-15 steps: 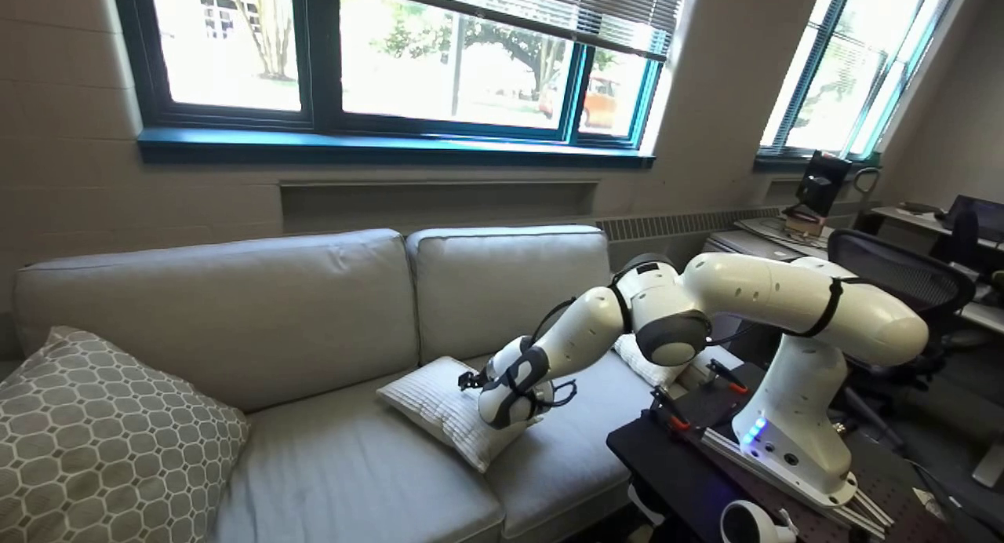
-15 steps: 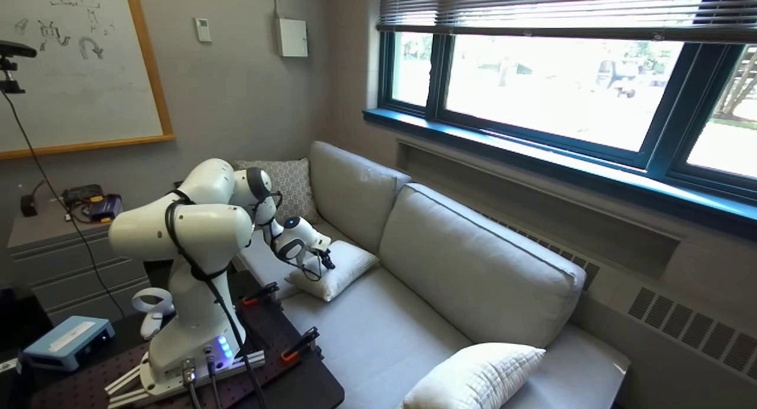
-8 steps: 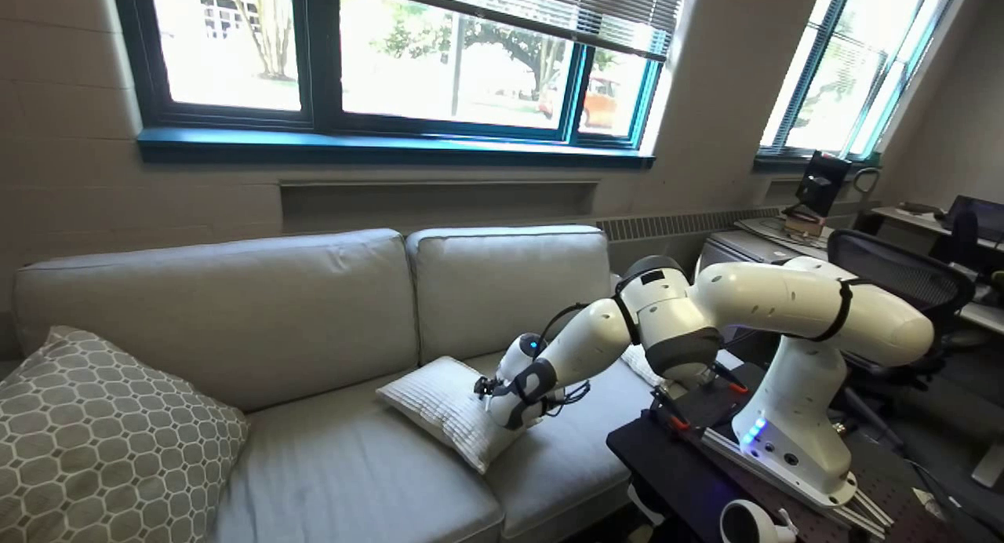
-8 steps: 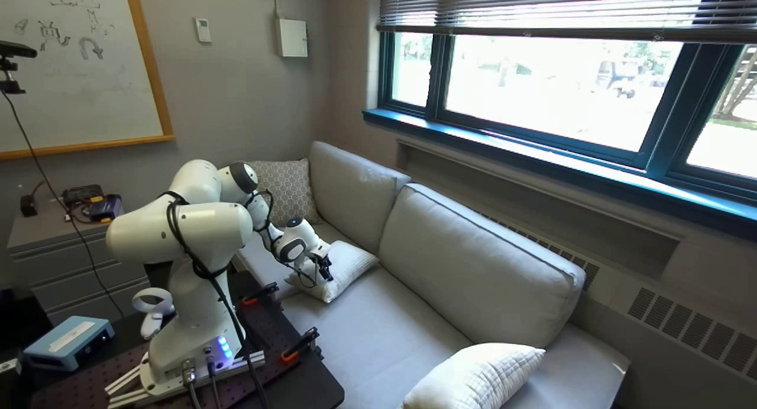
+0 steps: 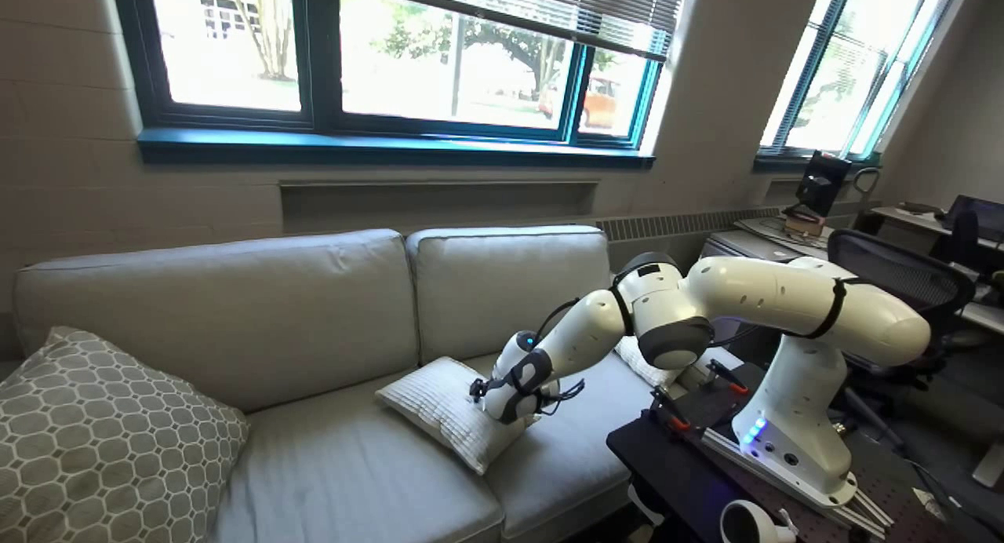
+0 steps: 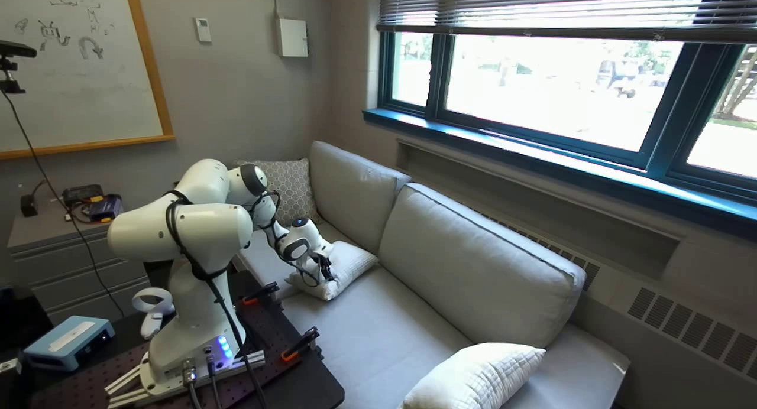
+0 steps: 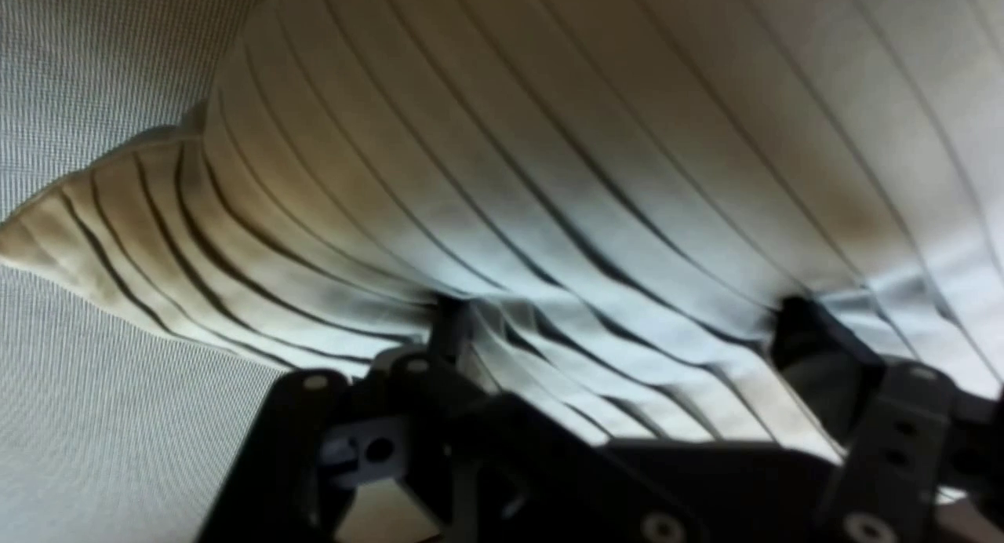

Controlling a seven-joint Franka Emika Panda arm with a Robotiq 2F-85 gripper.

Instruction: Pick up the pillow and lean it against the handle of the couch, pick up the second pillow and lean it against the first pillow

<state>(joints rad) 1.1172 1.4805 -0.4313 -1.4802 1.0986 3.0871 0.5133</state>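
A black two-finger gripper (image 7: 623, 319) is being held against the upper face of a square white pillow of ribbed fabric (image 5: 435, 402). The jaws are being held in the spread position: in the wrist view, the fingertips (image 7: 820, 362) are being seen well apart, and the ribbed fabric is being indented at each of them. Creases are being formed in the strip of fabric between the two contact points. One pointed corner of the pillow is being shown at 9 o'clock in the same view.

The ribbed pillow is being supported by the seat of a long couch of light-grey fabric (image 5: 337, 449), and the joint line of the seat is being partly covered by it. With the ribbed pillow taken as dial centre in an exterior view, a large grey pillow with a white lattice print (image 5: 118, 441) is being displayed at 9 o'clock, well apart. The base of a white robot arm of rounded segments (image 5: 753, 288) is being carried at 3 o'clock by a black table (image 5: 663, 461).

With the same dial centre in an exterior view, a white pillow with a quilted face (image 6: 479, 376) is being supported by the couch at 4 o'clock, well apart.
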